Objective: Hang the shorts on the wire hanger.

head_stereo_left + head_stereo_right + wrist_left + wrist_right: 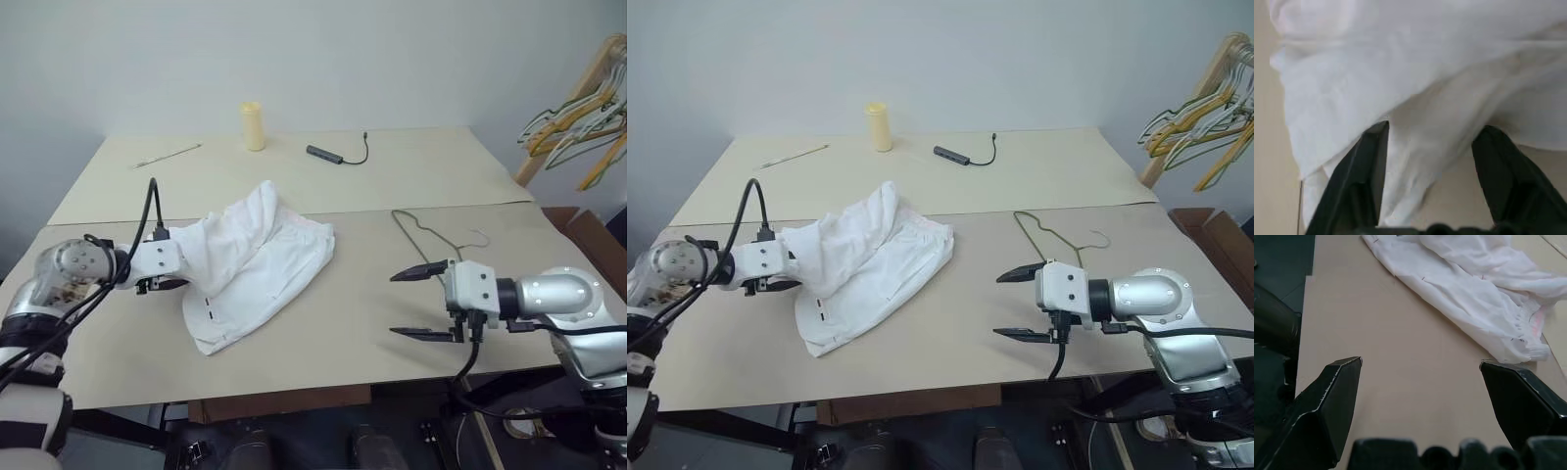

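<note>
You're looking at the white thin-fabric shorts (257, 262), lying crumpled left of centre in the head views on the beige tabletop (323, 338), long axis running from lower left up toward upper right. The left gripper (168, 284) is sitting right at the shorts' left edge; in the left wrist view its black fingers (1364, 181) are spread with a fold of cloth lying between them, not pinched. That arm is reaching in low from the left edge of frame, pointing right and angled down. The thin dark wire hanger (431, 233) is lying flat right of centre, hook toward the right, well apart from the shorts. The right gripper (419, 304) is hovering just below the hanger, jaws spread wide and empty, pointing left toward the shorts. Left arm is nearer the shorts, right nearer the hanger.
</note>
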{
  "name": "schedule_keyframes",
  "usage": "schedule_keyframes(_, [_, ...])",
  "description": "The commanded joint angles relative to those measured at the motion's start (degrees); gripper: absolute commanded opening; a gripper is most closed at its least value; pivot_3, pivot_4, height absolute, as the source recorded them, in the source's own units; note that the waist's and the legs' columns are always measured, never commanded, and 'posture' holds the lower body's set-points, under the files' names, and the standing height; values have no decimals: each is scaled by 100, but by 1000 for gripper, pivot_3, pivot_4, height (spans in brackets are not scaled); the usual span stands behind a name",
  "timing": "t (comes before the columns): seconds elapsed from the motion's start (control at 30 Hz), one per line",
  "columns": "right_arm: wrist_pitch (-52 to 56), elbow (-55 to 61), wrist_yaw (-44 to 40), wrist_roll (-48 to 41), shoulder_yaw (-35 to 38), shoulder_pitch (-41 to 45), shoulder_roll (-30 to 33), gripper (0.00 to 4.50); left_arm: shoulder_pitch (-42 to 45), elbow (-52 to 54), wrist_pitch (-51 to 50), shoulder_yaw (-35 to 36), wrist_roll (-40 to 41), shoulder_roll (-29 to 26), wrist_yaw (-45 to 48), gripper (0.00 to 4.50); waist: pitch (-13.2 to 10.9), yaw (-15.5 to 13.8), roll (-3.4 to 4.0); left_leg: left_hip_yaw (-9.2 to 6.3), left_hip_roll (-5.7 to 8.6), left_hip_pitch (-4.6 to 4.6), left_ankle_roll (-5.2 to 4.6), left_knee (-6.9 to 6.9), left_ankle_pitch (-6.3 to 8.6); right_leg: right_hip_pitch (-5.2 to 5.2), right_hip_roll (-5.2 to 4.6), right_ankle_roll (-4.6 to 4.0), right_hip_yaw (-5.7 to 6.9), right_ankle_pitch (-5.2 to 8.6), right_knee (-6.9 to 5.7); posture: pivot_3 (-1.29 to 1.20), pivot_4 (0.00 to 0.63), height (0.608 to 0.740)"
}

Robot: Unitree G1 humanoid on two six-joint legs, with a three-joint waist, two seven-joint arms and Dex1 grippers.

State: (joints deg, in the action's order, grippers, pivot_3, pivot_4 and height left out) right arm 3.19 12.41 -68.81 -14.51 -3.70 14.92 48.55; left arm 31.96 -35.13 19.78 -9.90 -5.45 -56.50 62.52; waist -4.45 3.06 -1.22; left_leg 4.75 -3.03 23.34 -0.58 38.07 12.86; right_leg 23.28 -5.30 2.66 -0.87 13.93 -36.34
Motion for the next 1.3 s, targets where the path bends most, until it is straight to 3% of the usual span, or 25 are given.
schedule_keyframes(0.03, [-1034,-914,476,1033,-448,556,-293,4500,-482,820,-437,739,763,-392,312,3783,0,33,-1,2,-1,-2,0,0,0,0,0,-1,-2,0,-5,-37,49,740])
schedule_keyframes(0.1, [-1617,-1758,863,1711,-779,1092,-543,4500,-921,1255,-667,1097,1049,-563,361,4459,0,58,-1,6,0,-10,0,4,-1,0,-2,-2,-5,2,-23,-37,49,740])
schedule_keyframes(0.43, [-3702,-5379,2784,3720,-1933,3354,-1817,4500,-2890,4221,-2921,2769,3026,-608,697,4459,-1,30,-3,8,1,-2,1,6,-1,17,-7,-3,-8,9,-50,39,49,740])
schedule_keyframes(0.6, [-4130,-6775,4238,4810,-2596,4148,-2471,4500,-3442,5399,-3633,2879,3340,-287,274,4459,-1,12,-3,8,1,-14,4,5,-2,16,-5,-10,-14,10,-66,45,50,740])
schedule_keyframes(0.83, [-4002,-7922,5825,5760,-3249,4821,-3119,4500,-4060,6027,-3772,2687,3163,44,-1,4459,-1,19,-2,6,2,-15,10,1,-5,20,-4,-17,-16,14,-73,48,48,740])
schedule_keyframes(0.93, [-3949,-8206,6088,5976,-3423,4922,-3159,3884,-4131,6108,-3783,2619,3053,99,-131,4500,-1,-34,-3,6,2,-16,11,0,-6,19,-5,-18,-15,14,-73,48,49,740])
schedule_keyframes(1.07, [-3837,-8394,6188,6030,-3463,4977,-3171,2518,-4160,6181,-3763,2389,2866,152,-259,4500,0,-44,-2,6,2,-19,11,0,-6,17,-5,-20,-14,14,-74,47,49,740])
schedule_keyframes(1.3, [-3873,-7937,5468,5598,-3139,4685,-2975,43,-3843,6127,-3740,1457,2029,214,-586,4500,-1,-33,-2,6,1,-19,11,-5,-6,18,-2,-20,-15,15,-73,-4,57,740])
